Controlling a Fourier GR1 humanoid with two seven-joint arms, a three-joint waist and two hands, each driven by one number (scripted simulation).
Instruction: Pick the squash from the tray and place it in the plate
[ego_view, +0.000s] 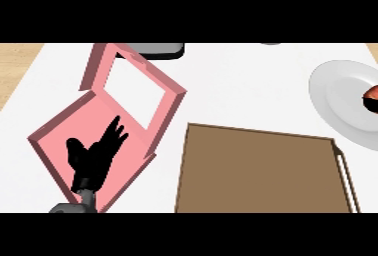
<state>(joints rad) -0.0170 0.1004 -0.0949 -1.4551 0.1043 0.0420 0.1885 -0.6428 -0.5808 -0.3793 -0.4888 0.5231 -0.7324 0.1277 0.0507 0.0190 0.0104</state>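
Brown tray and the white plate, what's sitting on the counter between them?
Nothing: in the head view, only bare white counter separates the brown tray from the white plate at the right edge.

We see a white counter (244, 80) with pale wood-toned strips at its upper corners. Left of the brown tray (258, 172), whose right rim is lighter and whitish, lies a pink frame-like object (88, 125) with darker pink edges and a white opening. Over its pink surface shows the black left hand (92, 152) on a grey forearm. Up and right of the tray sits a white plate (339, 100), with something red and black at its right edge. A dark grey object (159, 50) lies above the pink one.
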